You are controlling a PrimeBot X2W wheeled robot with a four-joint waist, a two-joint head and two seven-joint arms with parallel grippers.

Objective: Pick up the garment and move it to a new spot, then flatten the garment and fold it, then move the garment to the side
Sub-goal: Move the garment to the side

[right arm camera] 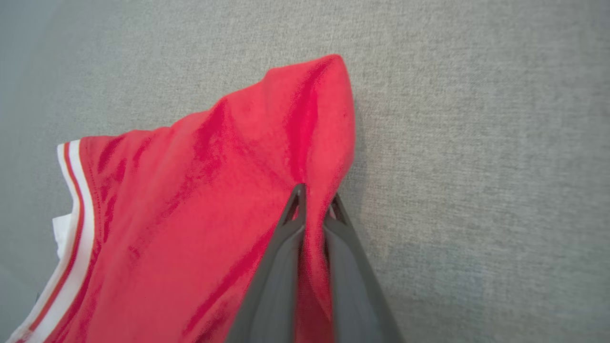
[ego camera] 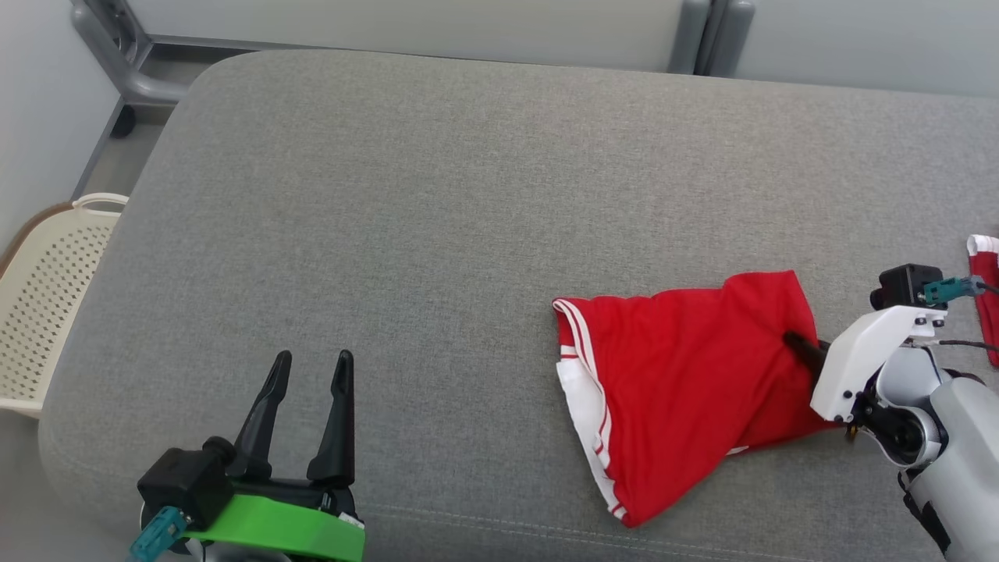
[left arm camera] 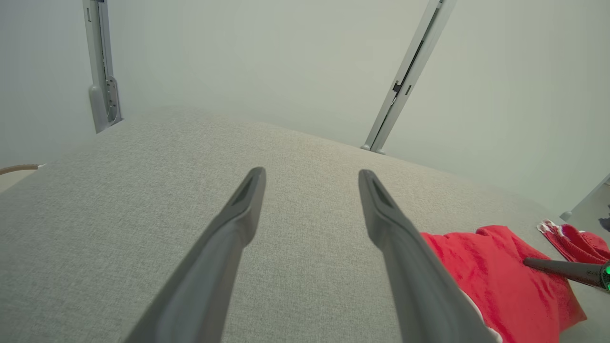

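Where our right gripper [right arm camera: 317,202] grips, its two dark fingers stand narrow, pinching a raised ridge of the red fabric garment with a white-striped hem [right arm camera: 190,190] at the garment's right edge. From that pinch the cloth spreads leftward, rumpled and partly doubled over, with white lining showing at the striped border. We note it lies on the right half of the grey upholstered cushion [ego camera: 429,234]. Our left gripper [ego camera: 312,357] hangs with jaws wide, holding nothing, well apart to the garment's left. A cream perforated plastic basket [ego camera: 39,304] stands beyond the cushion's left end.
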